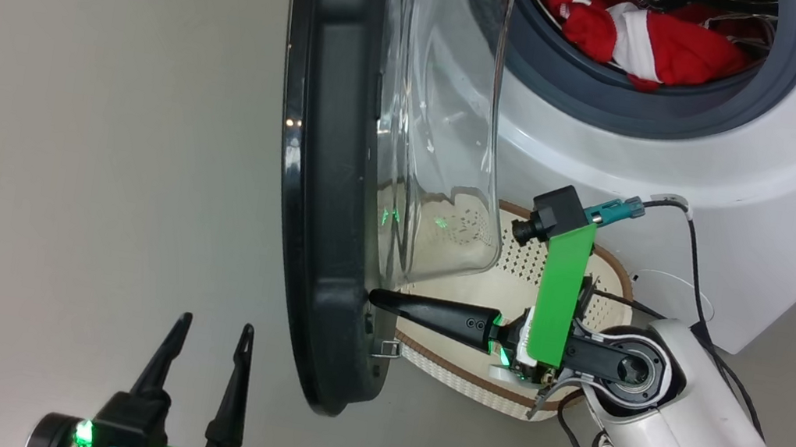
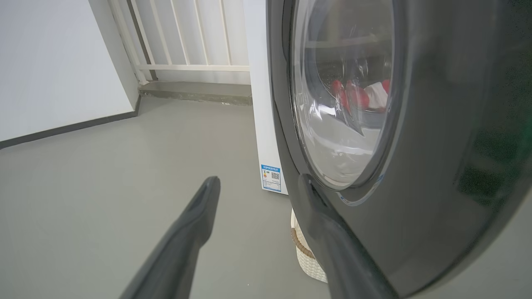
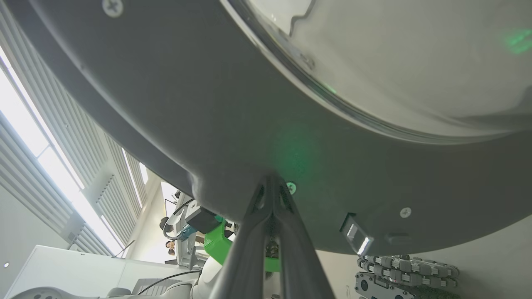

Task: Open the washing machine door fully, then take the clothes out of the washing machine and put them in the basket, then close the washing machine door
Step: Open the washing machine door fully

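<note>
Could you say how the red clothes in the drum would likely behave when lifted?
The clothes look crumpled and bunched, so they are probably floppy and draping. The thin-looking fabric suggests they are light. Piled together, they may come out tangled.

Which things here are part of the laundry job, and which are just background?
Job: washing machine door, washing machine, clothes, basket, right gripper (shut, tips at the door's inner rim), left gripper (open).
Background: white railing, label sticker, dark skirting.
</note>
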Available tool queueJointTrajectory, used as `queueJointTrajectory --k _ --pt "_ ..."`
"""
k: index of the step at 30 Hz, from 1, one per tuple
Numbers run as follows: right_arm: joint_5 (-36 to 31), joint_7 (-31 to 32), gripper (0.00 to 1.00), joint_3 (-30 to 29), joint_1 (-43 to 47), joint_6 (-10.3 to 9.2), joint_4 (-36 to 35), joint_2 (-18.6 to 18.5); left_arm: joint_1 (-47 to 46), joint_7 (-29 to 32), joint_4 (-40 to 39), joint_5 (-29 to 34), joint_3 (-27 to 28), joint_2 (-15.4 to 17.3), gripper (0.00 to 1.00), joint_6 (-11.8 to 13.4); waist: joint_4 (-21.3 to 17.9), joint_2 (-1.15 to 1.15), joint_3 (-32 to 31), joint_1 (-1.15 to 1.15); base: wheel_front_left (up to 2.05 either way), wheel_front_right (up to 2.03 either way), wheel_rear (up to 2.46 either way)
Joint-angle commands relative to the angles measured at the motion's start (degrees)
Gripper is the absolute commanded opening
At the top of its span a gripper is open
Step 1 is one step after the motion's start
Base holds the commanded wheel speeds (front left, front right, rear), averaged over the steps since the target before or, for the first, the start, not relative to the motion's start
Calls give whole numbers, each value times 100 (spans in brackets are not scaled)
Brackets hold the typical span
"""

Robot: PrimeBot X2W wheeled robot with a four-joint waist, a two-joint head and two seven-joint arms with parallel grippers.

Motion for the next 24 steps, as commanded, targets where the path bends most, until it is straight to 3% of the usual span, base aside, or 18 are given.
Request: queueJointTrajectory --k 1,13,15,16,18,19,20,24 --pt "-55 4 0 64 42 9 -154 205 -24 -47 -158 29 218 83 100 68 -28 0 -19 0 0 0 0" --pt "-152 -108 0 -60 137 9 -185 89 -24 -47 -103 48 309 83 100 11 -235 0 -57 0 0 0 0" --pt "-165 -127 12 -82 162 9 -200 64 -26 -47 -92 55 328 83 100 0 -268 0 -72 0 0 0 0" --pt "-174 -151 23 -102 175 9 -208 51 -24 -47 -90 58 338 83 100 -3 -284 0 -75 0 0 0 0" --pt "-218 -213 53 -136 198 9 -220 9 -21 -47 -86 67 360 83 100 -10 -314 0 -84 0 0 0 0" --pt "-257 -254 81 -149 207 9 -235 -19 -24 -47 -83 70 372 83 100 -18 -329 0 -84 0 0 0 0" --pt "-305 -318 100 -167 218 9 -250 -47 -25 -47 -80 74 386 83 100 -24 -346 0 -85 0 0 0 0" --pt "-476 -505 100 -183 293 9 -235 -168 -16 -47 -87 80 449 83 100 -35 -422 0 -87 0 0 0 0"
